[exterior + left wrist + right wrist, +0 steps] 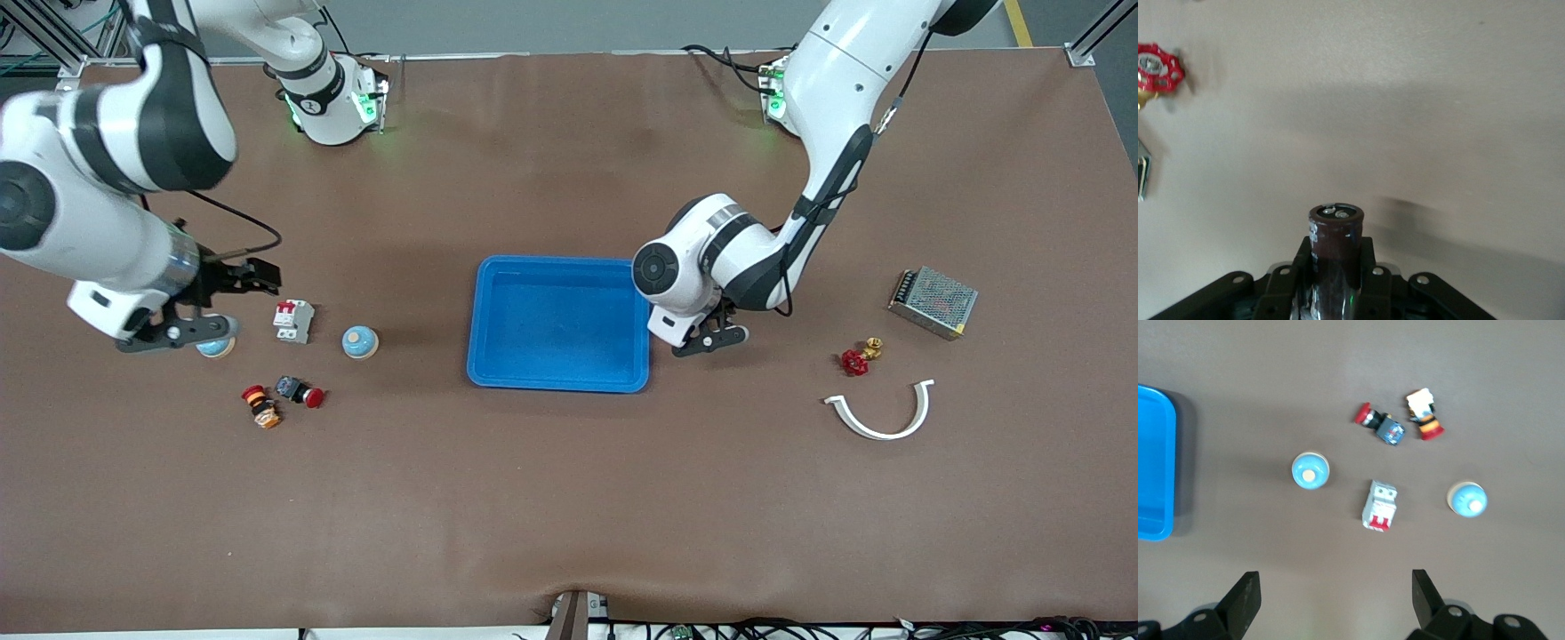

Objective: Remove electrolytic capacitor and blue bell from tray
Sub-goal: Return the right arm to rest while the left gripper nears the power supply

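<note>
Tray (558,324) is sitting empty mid-table. Left gripper (1335,293) is pinching the capacitor (1336,243) just outside the tray's edge, not yet set down. Right gripper (1335,600) is hanging spread over two bells (1311,471) on the table; which came out, unclear.

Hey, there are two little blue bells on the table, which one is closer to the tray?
The blue bell beside the white breaker, on its tray side, is closer. The other bell sits toward the right arm's end, partly hidden under the right gripper.
</note>
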`<state>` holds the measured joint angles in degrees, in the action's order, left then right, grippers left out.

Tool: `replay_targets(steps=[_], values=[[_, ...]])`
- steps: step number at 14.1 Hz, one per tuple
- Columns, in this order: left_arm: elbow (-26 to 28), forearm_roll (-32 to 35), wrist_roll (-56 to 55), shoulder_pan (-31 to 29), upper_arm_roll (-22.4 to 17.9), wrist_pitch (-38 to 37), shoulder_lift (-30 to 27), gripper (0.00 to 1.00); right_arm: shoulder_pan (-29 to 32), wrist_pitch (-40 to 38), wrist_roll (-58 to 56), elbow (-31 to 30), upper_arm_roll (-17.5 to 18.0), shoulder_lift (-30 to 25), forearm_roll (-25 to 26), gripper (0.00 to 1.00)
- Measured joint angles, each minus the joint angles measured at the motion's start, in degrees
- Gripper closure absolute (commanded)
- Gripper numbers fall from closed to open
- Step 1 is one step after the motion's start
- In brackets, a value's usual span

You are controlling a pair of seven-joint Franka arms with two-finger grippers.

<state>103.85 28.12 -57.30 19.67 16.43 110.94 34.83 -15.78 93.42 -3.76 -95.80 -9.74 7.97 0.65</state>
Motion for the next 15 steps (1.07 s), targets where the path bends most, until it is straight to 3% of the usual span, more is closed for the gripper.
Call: replay_targets(steps=[4, 9, 11, 15], values=[[3.1, -0.2, 9.0, -7.9, 2.7, 8.4, -3.0, 1.00, 3.2, -12.5, -0.3, 10.4, -0.6, -1.7, 0.4, 0.00], [4.4, -7.0, 29.8, -36.0, 23.4, 13.6, -3.3, 1.00, 8.8, -15.2, -3.3, 16.2, -0.7, -2.1, 0.4, 0.00], [4.8, -7.1, 31.4, -38.3, 25.2, 14.0, -3.1, 1.00, 9.3, -14.7, -3.4, 16.4, -0.7, -2.0, 0.4, 0.00], [5.8, -7.1, 31.4, -36.7, 25.6, 16.3, -2.2, 1.00, 11.2, -12.5, -3.4, 16.4, -0.6, -1.6, -0.3, 0.00]])
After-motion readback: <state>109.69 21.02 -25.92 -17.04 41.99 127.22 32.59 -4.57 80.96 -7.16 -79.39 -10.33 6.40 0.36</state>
